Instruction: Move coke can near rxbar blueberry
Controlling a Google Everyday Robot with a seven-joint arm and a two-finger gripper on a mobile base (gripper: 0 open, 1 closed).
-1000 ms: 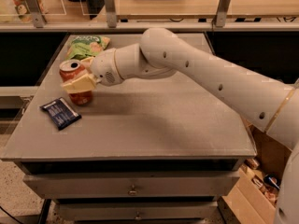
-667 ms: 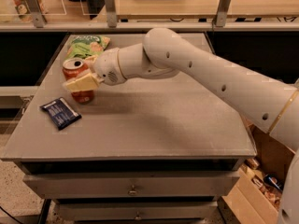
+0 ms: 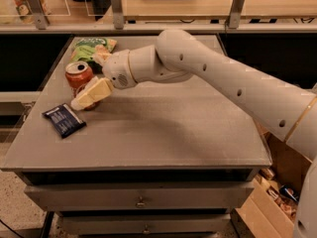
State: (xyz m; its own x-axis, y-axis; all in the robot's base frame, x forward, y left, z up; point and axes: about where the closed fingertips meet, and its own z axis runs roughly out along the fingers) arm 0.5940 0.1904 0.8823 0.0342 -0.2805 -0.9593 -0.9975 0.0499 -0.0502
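Observation:
The red coke can (image 3: 78, 76) stands upright on the grey table (image 3: 163, 128) near its left side. The dark blue rxbar blueberry (image 3: 64, 120) lies flat just in front and to the left of the can, a short gap away. My gripper (image 3: 87, 80) reaches in from the right and straddles the can. One pale finger (image 3: 93, 93) lies across the can's lower front and the other finger (image 3: 101, 58) is behind it. The fingers stand apart and look loose around the can.
A green snack bag (image 3: 91, 47) lies behind the can at the table's back left. My white arm (image 3: 223, 78) crosses above the table's right half. Shelving with posts runs along the back. A cardboard box (image 3: 277, 192) sits on the floor at right.
The near finger has swung down and away from the can, showing more of it. The can stays standing in about the same place beside the bar.

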